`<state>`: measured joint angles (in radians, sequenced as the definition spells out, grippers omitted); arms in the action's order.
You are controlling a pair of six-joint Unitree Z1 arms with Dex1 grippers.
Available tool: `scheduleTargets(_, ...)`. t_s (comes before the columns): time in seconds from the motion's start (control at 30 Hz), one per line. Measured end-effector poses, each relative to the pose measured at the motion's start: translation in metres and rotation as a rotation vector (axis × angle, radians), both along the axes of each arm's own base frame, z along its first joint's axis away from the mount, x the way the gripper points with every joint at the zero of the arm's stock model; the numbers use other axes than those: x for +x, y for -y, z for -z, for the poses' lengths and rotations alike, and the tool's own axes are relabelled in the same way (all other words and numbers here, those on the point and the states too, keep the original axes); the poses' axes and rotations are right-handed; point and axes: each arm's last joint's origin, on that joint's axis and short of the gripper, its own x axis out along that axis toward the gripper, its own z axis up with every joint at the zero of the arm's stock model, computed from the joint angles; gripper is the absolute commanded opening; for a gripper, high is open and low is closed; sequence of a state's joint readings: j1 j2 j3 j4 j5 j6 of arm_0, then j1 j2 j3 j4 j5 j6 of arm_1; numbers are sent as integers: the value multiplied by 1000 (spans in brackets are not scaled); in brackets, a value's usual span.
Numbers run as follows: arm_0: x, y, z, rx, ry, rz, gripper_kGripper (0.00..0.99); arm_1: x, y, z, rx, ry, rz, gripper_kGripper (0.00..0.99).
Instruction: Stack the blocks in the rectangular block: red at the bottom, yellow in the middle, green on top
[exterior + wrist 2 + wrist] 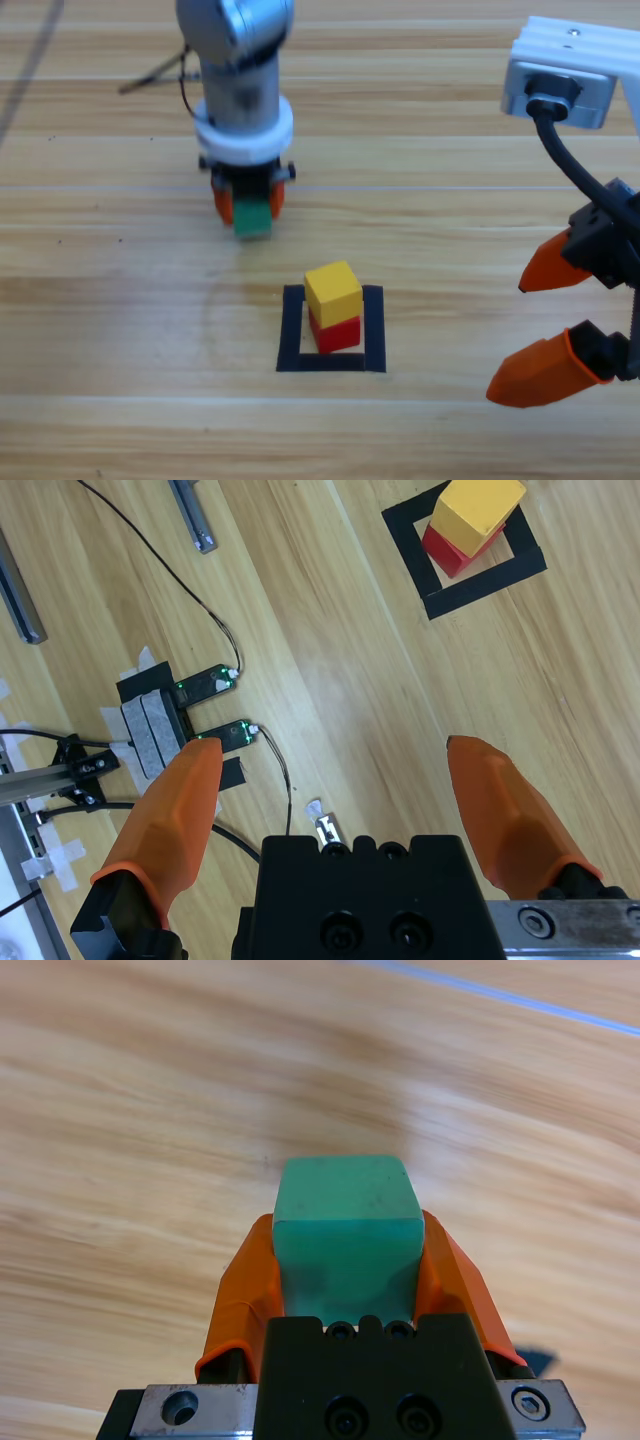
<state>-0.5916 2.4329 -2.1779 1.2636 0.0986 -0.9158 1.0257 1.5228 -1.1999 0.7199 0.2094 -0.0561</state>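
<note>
Teal-green cube [345,1235] clamped between left gripper [249,207] fingers, ready for carrying onto yellow cube [333,290] over red cube [337,333]; right gripper [545,322] fingers wide, idle.

The red cube [337,332] shows only its lower part — yellow [333,288] covers its top. Green [252,216] is half hidden between the left claw [249,201] — the right arm runs off the right edge.

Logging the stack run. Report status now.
Left gripper shut on green cube, back-left of the tape square. Yellow cube on red cube inside it. Right gripper open, waiting right. Path clear.
</note>
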Motion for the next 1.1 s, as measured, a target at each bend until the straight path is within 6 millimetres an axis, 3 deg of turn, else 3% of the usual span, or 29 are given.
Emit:
scheduleTargets(0.17, -19, -8, -78, -60, 139, 186, 34, 0, 0, 0, -1, -1, 0, 988)
scheduleTargets(0.27, -49, -9, -129, -86, 220, 331, 34, 0, 0, 1, -2, -1, 0, 988)
scheduleTargets(0.37, -77, 1, -157, -104, 262, 437, 34, 0, 0, 1, -2, -1, 0, 988)
scheduleTargets(0.5, -109, 27, -166, -121, 267, 530, 35, 0, 0, 1, -4, -2, 0, 988)
scheduleTargets(0.6, -125, 41, -166, -150, 255, 477, 38, 0, 1, 1, -4, -2, 0, 988)
scheduleTargets(0.83, -126, 49, -174, -218, 278, 215, 38, 0, 1, 1, -4, -2, 0, 988)
scheduleTargets(1.1, -128, 53, -171, -223, 272, 5, 38, 0, 1, 1, -4, -2, 0, 988)
